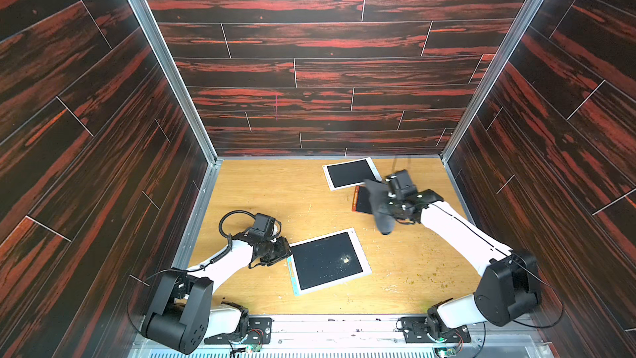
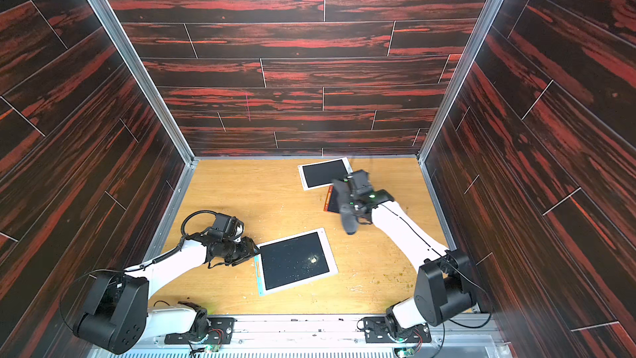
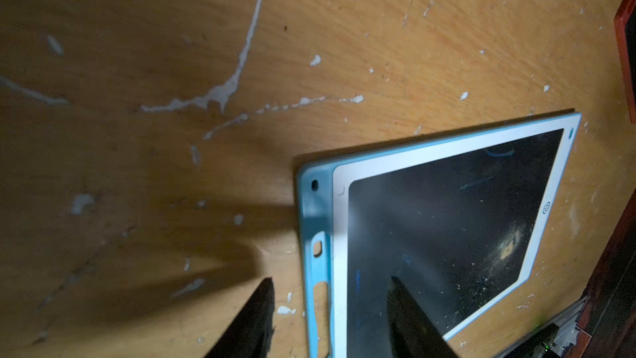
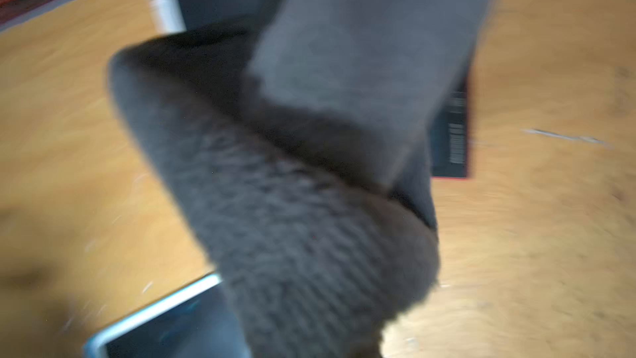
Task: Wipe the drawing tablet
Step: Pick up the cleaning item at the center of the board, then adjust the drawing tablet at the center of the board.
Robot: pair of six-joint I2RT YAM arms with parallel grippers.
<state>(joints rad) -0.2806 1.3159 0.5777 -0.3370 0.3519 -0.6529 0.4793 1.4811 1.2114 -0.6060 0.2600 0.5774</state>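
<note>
On the worktop (image 1: 261, 194), in both top views:
- drawing tablet (image 1: 328, 261): white frame, blue edge. It lies flat and skewed near the front. Its dark screen carries a pale crumb patch (image 1: 346, 259) and fine specks.
- left end effector (image 1: 287, 253): set at the blue edge of the drawing tablet.
- second tablet (image 1: 349, 173): white-framed, flat, near the back wall.
- red-edged board (image 1: 358, 203): dark, just in front of the second tablet and partly hidden.
- right end effector (image 1: 390, 201): raised over the red-edged board and clamped on a grey cloth (image 1: 380, 215). The cloth hangs from it, well apart from the drawing tablet.
- loose crumbs (image 1: 430, 274): scattered between the drawing tablet and the right arm.

Left wrist view:
- two dark fingers (image 3: 256, 318), apart. One is over bare wood and one over the screen, with the blue edge between them. Contact with the frame cannot be told.
- white streaks (image 3: 223, 92) across the wood.

Right wrist view, blurred:
- grey cloth (image 4: 292, 184) fills the middle and hides the fingers behind it.
- a blue-edged corner of the drawing tablet (image 4: 155, 318) shows past one end of the cloth, and the red-edged board (image 4: 454, 132) past its side.
</note>
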